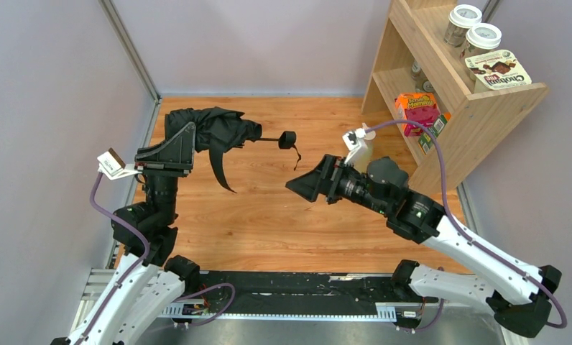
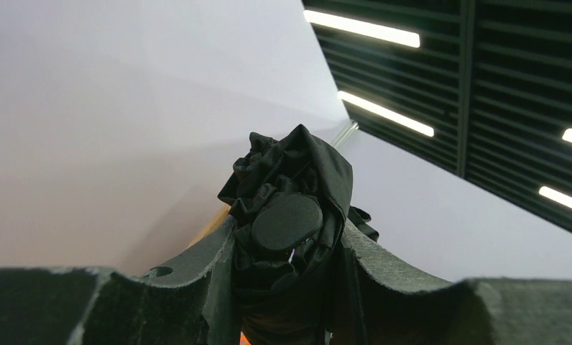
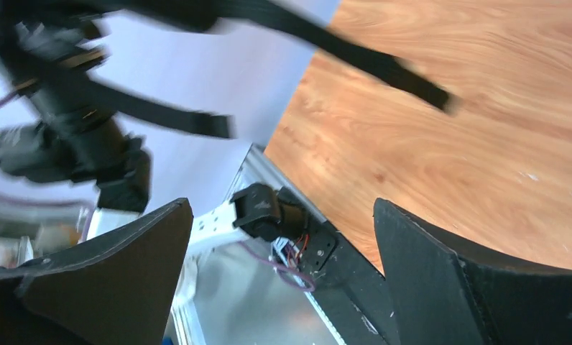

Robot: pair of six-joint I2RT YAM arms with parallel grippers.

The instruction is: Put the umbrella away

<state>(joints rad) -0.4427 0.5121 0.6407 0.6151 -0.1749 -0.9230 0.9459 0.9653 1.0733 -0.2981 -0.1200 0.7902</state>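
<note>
The black folded umbrella (image 1: 215, 128) is held in the air above the far left of the wooden table (image 1: 269, 223). Its thin shaft (image 1: 269, 139) points right and ends in a small knob handle (image 1: 287, 138) with a loop strap hanging below. A fabric strip hangs down from the canopy. My left gripper (image 1: 186, 136) is shut on the bunched canopy, which fills the gap between its fingers in the left wrist view (image 2: 287, 215). My right gripper (image 1: 297, 185) is open and empty, below and to the right of the handle; the right wrist view (image 3: 279, 215) shows nothing between its fingers.
A wooden shelf unit (image 1: 477, 108) stands at the far right, holding jars (image 1: 464, 21) and snack boxes (image 1: 417, 109). Grey walls close in the left, back and right sides. A metal rail (image 1: 269, 295) runs along the near edge between the arm bases.
</note>
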